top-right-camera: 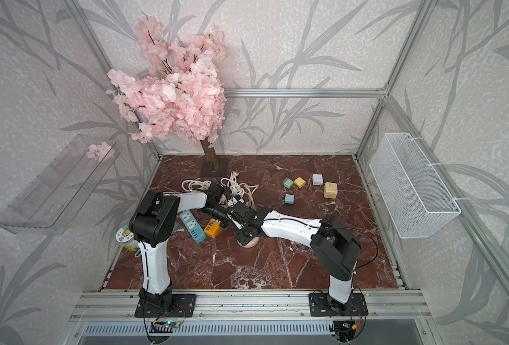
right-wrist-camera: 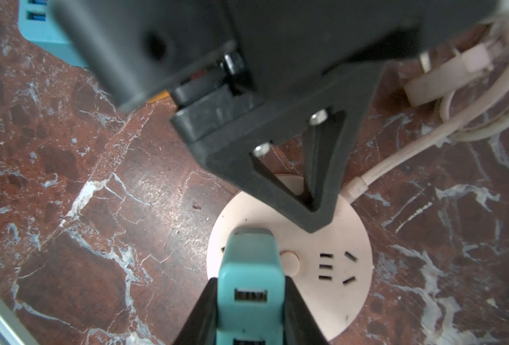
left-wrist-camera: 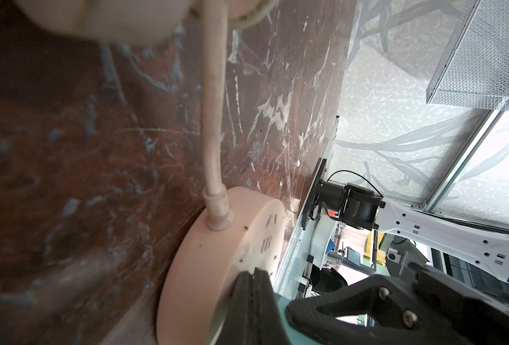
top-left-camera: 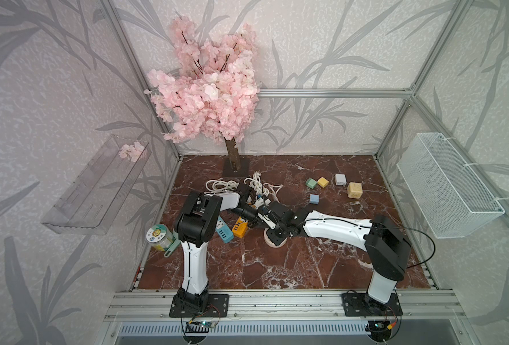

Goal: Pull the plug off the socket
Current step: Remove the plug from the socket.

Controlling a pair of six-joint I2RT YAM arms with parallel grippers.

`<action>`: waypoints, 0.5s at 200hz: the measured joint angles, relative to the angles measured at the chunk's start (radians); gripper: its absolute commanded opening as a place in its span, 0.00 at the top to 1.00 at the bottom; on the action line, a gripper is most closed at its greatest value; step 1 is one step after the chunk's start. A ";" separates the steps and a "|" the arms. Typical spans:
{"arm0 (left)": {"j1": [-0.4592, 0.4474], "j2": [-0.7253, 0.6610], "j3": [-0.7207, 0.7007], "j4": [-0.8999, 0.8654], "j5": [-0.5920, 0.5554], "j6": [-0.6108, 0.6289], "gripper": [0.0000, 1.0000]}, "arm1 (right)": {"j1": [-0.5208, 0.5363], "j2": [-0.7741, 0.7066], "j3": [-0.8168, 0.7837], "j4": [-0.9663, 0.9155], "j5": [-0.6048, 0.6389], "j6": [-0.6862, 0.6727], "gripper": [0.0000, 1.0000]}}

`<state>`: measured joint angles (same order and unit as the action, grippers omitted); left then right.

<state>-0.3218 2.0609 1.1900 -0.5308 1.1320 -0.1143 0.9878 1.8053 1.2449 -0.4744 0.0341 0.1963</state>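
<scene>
Plug [right-wrist-camera: 250, 277] is sitting in the round socket [right-wrist-camera: 337, 268] on the table [right-wrist-camera: 98, 179], seemingly not yet out. Right gripper [right-wrist-camera: 250, 298] is clamping it. Left gripper [left-wrist-camera: 254, 283], jaws together, is pressing the socket's face. Pulling straight, without rocking, looks best.

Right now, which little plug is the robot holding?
The teal plug, pinched by the right gripper on the round pink socket; the green, yellow, white and blue ones lie loose.
</scene>
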 measured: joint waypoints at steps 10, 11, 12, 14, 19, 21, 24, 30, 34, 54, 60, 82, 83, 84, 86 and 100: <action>0.000 0.001 0.000 0.000 0.001 -0.001 1.00 | 0.013 0.000 0.000 0.000 0.026 -0.008 1.00; 0.000 0.001 0.000 0.000 0.001 -0.001 1.00 | 0.014 0.000 0.000 0.000 0.029 -0.008 1.00; 0.000 0.001 0.000 0.000 0.001 -0.001 1.00 | 0.015 0.000 0.000 0.000 0.030 -0.009 1.00; 0.000 0.001 0.000 -0.001 0.001 -0.001 1.00 | 0.016 0.000 0.000 0.000 0.034 -0.010 1.00; 0.000 0.001 0.000 -0.001 0.001 -0.001 1.00 | 0.019 0.001 0.000 0.000 0.045 -0.011 1.00; 0.000 0.001 0.000 -0.002 0.001 -0.001 1.00 | 0.020 0.001 0.000 -0.001 0.046 -0.011 1.00; 0.000 0.001 0.001 -0.002 0.001 -0.001 1.00 | 0.021 0.002 0.000 -0.001 0.050 -0.012 1.00; 0.000 0.001 0.001 -0.003 0.001 -0.001 1.00 | 0.021 0.002 0.000 -0.001 0.053 -0.013 1.00; 0.000 0.002 0.002 -0.004 0.001 -0.001 1.00 | 0.021 0.002 0.000 -0.001 0.055 -0.014 1.00; 0.000 0.006 0.007 -0.011 0.003 -0.002 1.00 | 0.023 0.002 0.000 0.000 0.063 -0.012 1.00; 0.000 0.007 0.008 -0.013 0.003 -0.002 1.00 | 0.023 0.002 0.000 0.000 0.063 -0.010 1.00; 0.000 0.010 0.013 -0.017 0.006 -0.002 1.00 | 0.000 0.002 0.000 0.002 0.023 0.003 1.00; 0.000 0.010 0.013 -0.017 0.006 -0.002 1.00 | -0.001 0.002 0.000 0.002 0.021 0.003 1.00; 0.000 0.011 0.013 -0.017 0.006 -0.002 1.00 | -0.003 0.002 0.000 0.002 0.018 0.005 1.00; 0.000 0.011 0.013 -0.017 0.006 -0.002 1.00 | -0.008 0.002 0.000 0.002 0.010 0.008 1.00; -0.001 0.011 0.014 -0.016 0.005 -0.001 1.00 | -0.038 0.002 0.001 0.004 -0.047 0.023 1.00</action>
<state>-0.3225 2.0716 1.2037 -0.5465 1.1374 -0.1154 0.9501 1.8072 1.2461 -0.4702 -0.0132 0.2192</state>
